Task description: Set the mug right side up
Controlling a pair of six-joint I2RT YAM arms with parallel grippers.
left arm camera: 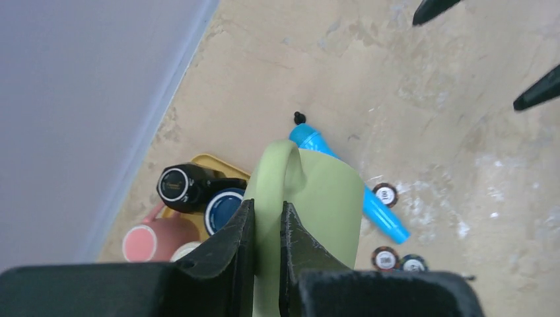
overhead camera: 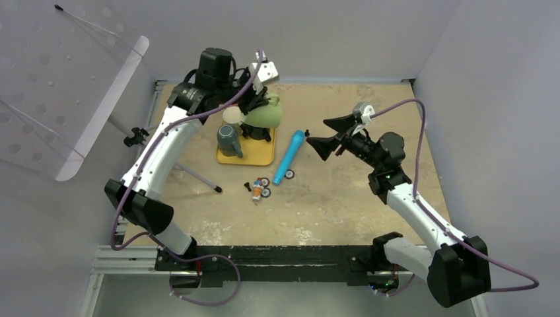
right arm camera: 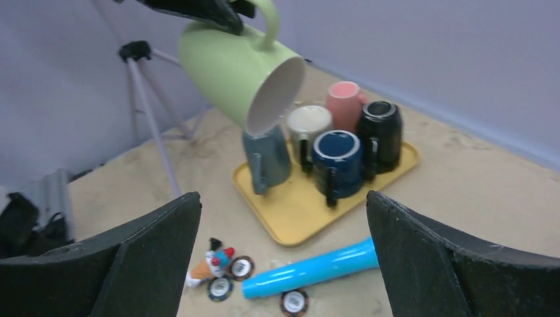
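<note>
My left gripper point(overhead camera: 259, 99) is shut on the handle of a light green mug point(overhead camera: 267, 113) and holds it in the air above the yellow tray point(overhead camera: 254, 157). The mug is tilted, its mouth facing down and sideways; the right wrist view shows its green inside point(right arm camera: 274, 96). In the left wrist view the fingers point(left arm camera: 241, 231) pinch the green handle point(left arm camera: 267, 191). My right gripper point(overhead camera: 325, 134) is open and empty, hovering right of the tray, pointed at it.
On the tray stand upside-down mugs: grey-blue point(right arm camera: 266, 158), cream point(right arm camera: 308, 124), pink point(right arm camera: 346, 100), dark blue point(right arm camera: 337, 158), black point(right arm camera: 380, 129). A blue tube point(overhead camera: 288, 157), poker chips point(overhead camera: 265, 191) and a small clown toy point(right arm camera: 210, 261) lie in front. A tripod point(overhead camera: 137, 137) stands left.
</note>
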